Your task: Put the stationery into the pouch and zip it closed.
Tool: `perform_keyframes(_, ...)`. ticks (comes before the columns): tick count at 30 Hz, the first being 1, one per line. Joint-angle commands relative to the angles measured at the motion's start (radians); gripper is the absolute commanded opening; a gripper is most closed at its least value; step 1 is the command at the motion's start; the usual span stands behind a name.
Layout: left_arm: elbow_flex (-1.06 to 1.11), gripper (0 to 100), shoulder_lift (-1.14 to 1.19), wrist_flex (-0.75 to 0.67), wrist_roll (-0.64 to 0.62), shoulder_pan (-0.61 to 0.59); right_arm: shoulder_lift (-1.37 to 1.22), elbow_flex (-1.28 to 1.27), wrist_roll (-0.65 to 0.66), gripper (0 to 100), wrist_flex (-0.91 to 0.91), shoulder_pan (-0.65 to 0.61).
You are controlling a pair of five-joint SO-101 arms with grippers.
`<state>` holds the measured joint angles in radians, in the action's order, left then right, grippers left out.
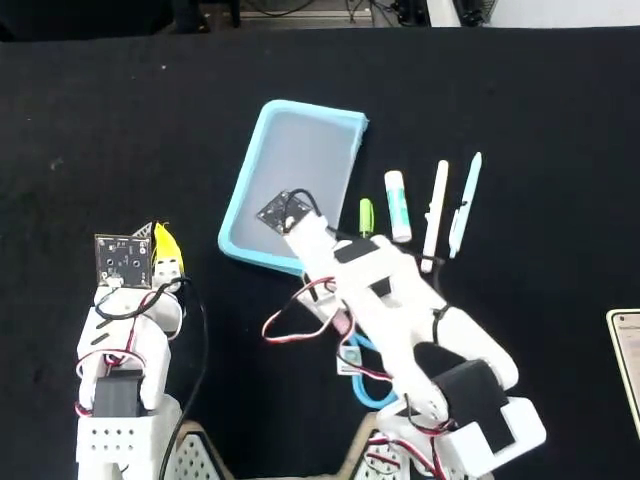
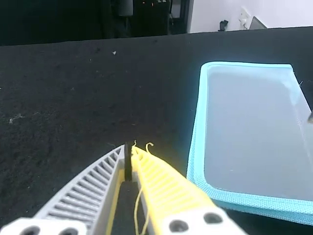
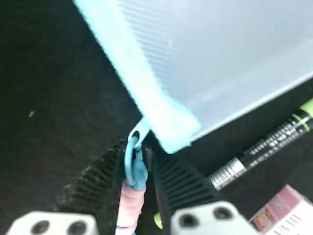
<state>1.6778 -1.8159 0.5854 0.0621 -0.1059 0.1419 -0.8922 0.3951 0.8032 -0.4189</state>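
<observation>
Pouch (image 1: 295, 180), pale blue and translucent, lies flat near the centre of the black counter (image 1: 520, 100), angled so that its far end leans to the right. The right gripper (image 3: 135, 147) sits at the pouch's near corner, and its fingers (image 3: 178, 183) stand narrow, closed on the blue zipper pull (image 3: 132, 159). The right arm covers that corner and part of the blue-handled scissors (image 1: 360, 388) nearer its base. Just right of the pouch lie a green-capped marker (image 1: 366, 215), a glue stick (image 1: 397, 205), a white pen (image 1: 436, 210) and a pale blue pen (image 1: 465, 200). The marker's near end is hidden under the arm. The left gripper (image 2: 129, 152) is well left of the pouch, its fingers (image 2: 161, 183) pressed together and holding nothing. A pale phone (image 1: 628, 365) lies at the counter's right edge.
</observation>
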Motion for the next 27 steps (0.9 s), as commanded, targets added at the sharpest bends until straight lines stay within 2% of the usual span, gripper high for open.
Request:
perform_keyframes(1, 0.022, 3, -0.005, 0.002, -0.006, 0.008, 0.004, 0.021, 0.003, 1.1, 0.018, 0.025)
perform_keyframes(5, 0.022, 3, -0.005, 0.002, -0.006, 0.008, 0.067, 0.015, 0.003, 1.1, 0.095, -0.018)
perform_keyframes(9, 0.022, 3, -0.005, 0.002, -0.006, 0.008, 0.16, -0.048, -0.035, 2.0, 0.069, -0.038)
perform_keyframes(12, 0.022, 3, -0.005, 0.002, -0.006, 0.008, 0.203, -0.062, -0.103, 11.6, 0.08, -0.037)
perform_keyframes(15, 0.022, 3, -0.005, 0.002, -0.006, 0.008, 0.2, -0.07, -0.107, 19.7, 0.077, -0.037)
perform_keyframes(27, 0.022, 3, -0.005, 0.003, -0.006, 0.008, 0.087, -0.071, -0.106, 15.9, -0.029, -0.037)
